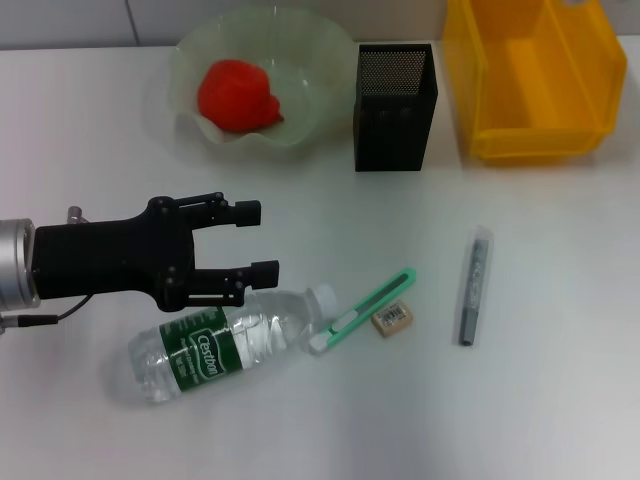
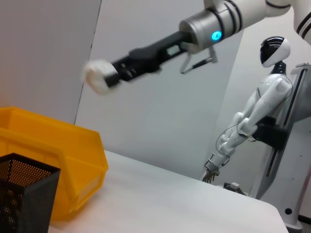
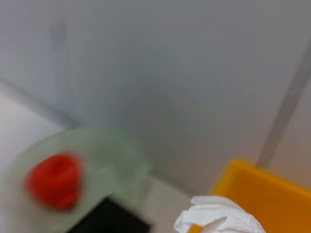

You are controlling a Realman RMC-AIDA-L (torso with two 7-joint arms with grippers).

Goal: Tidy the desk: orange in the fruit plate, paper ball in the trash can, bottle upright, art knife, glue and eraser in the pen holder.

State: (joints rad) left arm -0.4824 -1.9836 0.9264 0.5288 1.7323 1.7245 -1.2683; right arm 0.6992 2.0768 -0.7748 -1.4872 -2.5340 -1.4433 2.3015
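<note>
From the head camera, the white worktop point(image 1: 560, 400) carries everything. At the far side a pale green fruit plate point(image 1: 310, 60) holds the orange point(image 1: 236, 94), which looks reddish here. Just beside the plate on its right stands the black mesh pen holder point(image 1: 394, 105), upright, and further right sits the yellow trash can point(image 1: 530, 80), an open bin. Nearer the robot, the bottle point(image 1: 215, 345) lies on its side with a green label, its cap end touching the green-and-white art knife point(image 1: 362, 310). The eraser point(image 1: 393, 317) lies just beside the knife, and the grey glue point(image 1: 475, 286) stick lies apart on the right. The left gripper point(image 1: 255, 240) reaches in from the left with its fingers spread, hovering over the bottle's upper side; whether it touches the bottle I cannot tell. The right arm does not show in this view.

The left wrist camera sees the right gripper point(image 2: 104, 77) raised in the air above the yellow trash can point(image 2: 58, 155), pinching the white paper ball point(image 2: 97, 76). The pen holder point(image 2: 24, 196) stands in the near corner, with a white humanoid figure point(image 2: 257, 111) in the background.

The right wrist camera shows the paper ball point(image 3: 221, 216) close up, with the trash can point(image 3: 272, 194) behind it, the pen holder point(image 3: 109, 218) and the blurred orange point(image 3: 54, 180) in the fruit plate point(image 3: 121, 155).
</note>
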